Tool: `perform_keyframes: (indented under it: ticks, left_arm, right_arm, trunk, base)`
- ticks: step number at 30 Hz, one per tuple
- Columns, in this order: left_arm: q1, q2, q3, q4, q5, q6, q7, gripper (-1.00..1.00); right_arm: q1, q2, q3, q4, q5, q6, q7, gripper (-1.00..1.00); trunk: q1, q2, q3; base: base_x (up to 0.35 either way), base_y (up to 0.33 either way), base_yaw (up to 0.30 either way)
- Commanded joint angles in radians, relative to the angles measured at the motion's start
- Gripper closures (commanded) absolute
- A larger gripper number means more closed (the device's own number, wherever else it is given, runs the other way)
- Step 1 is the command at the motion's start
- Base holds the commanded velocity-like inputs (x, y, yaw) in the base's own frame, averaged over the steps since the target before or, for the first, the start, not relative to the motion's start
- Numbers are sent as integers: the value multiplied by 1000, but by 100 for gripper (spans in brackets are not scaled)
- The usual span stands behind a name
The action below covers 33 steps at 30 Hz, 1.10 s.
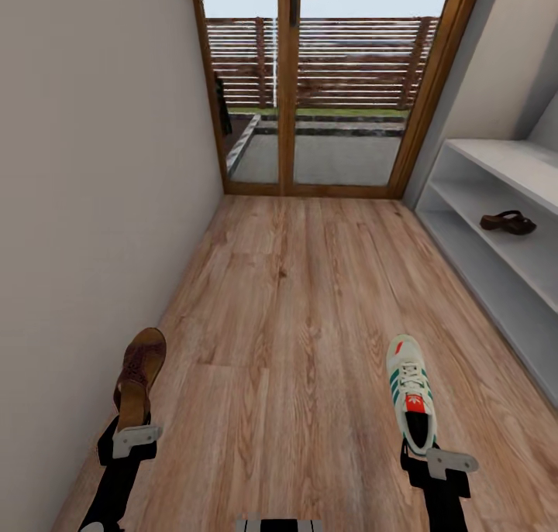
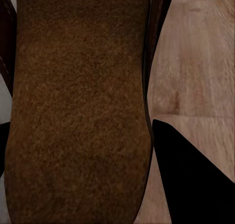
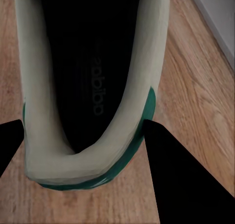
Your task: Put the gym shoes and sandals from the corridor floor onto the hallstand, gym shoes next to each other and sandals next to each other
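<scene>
home corridor | wood plank floor (image 1: 310, 300) | shoe rack (image 1: 496, 207) | glazed door (image 1: 325, 83)

Sandal (image 1: 508, 222) on hallstand (image 1: 496, 199) shelf at right; glass door (image 1: 325, 83) ahead.

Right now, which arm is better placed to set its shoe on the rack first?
The right one, probably. Its end effector holds the gym shoe on the side where the shoe rack stands; the left end effector holds a sandal by the opposite wall.
</scene>
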<state>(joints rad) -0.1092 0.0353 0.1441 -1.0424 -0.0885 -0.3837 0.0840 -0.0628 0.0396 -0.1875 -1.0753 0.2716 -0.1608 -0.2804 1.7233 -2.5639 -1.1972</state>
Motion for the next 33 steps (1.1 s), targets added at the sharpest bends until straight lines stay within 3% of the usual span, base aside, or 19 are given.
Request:
perform_keyframes:
  ticks: [1, 33]
  left_arm:
    - [0, 0, 0, 0, -2, 0, 0, 100]
    - [0, 0, -1, 2, -3, -1, 1, 100]
  right_arm:
    - [0, 0, 0, 0, -1, -1, 0, 100]
    - [0, 0, 0, -1, -1, -1, 0, 100]
  trunk:
    - [0, 0, 0]
    - [0, 0, 0]
  base:
    - [328, 0, 0]
    - [328, 0, -2]
